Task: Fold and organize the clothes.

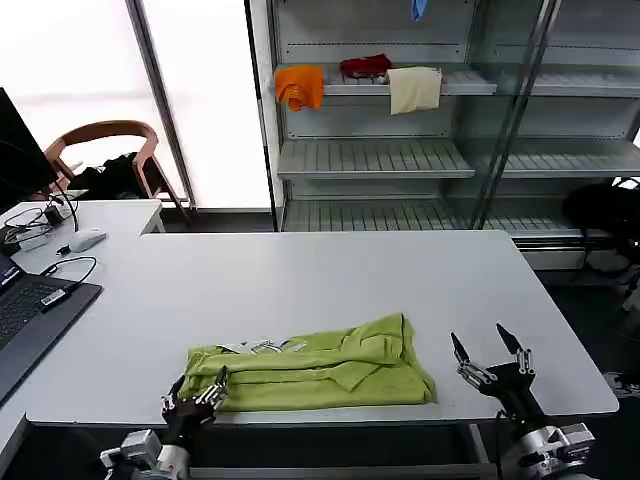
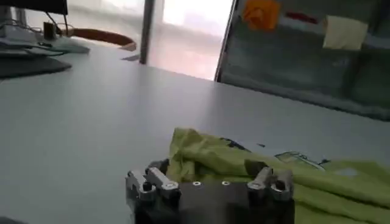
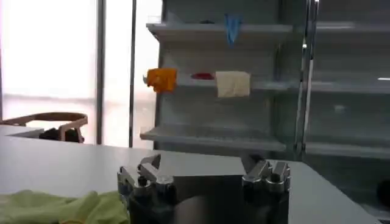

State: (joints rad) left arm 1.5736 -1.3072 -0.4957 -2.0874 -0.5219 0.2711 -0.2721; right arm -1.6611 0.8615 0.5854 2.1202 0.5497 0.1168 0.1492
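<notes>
Lime-green thin fabric, the shirt (image 1: 315,370) lies in a loose long fold at the near edge of the table (image 1: 300,280), with a bit of white print showing at its top left. My left gripper (image 1: 197,393) is at the shirt's left end, its fingers around the cloth there; I judge it has the corner ready for the next fold. My right gripper (image 1: 490,362) waits just beside the shirt's right end, fingers spread wide and touching nothing, probably to take that side. The table is white and smooth. On its left side are a laptop (image 1: 30,310) and a mouse (image 1: 86,239). Behind stand shelves (image 1: 375,160) with an orange cloth (image 1: 300,86) and a cream cloth (image 1: 414,89).
</notes>
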